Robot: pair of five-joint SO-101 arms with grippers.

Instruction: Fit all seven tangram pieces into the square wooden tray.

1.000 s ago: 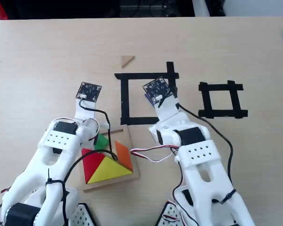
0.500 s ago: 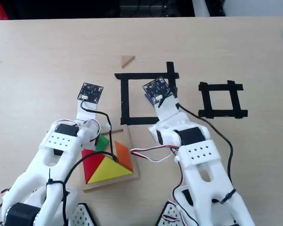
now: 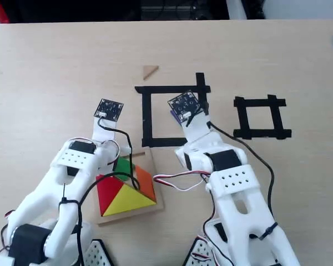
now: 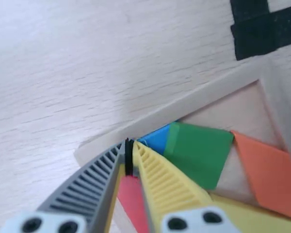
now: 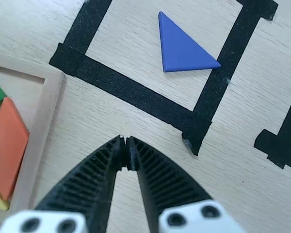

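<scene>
Left end effector (image 4: 128, 156): shut tip to tip, gripping nothing, tips down just inside the rim of the square wooden tray (image 4: 184, 104), at or almost on a blue piece (image 4: 157, 138) lying just beside the green piece (image 4: 199, 151). Right end effector (image 5: 124, 145): likewise shut and empty, hanging over bare counter (image 5: 242, 194) just outside the black taped square (image 5: 131, 92).

Risks, as a judgement: might wedge the blue piece under the green one or ride it up the rim on a sideways nudge. Might drag the whole tray, or jostle the orange parallelogram (image 4: 266, 174) next to a bare gap.

In the right wrist view, a blue triangle (image 5: 182, 48) flat inside the taped square, well apart from the tray. In the high view, that spot covered by the arm's camera board. Also in the high view, a small tan triangle (image 3: 150, 71) beyond the tape. Probably 2 pieces left to fetch.
</scene>
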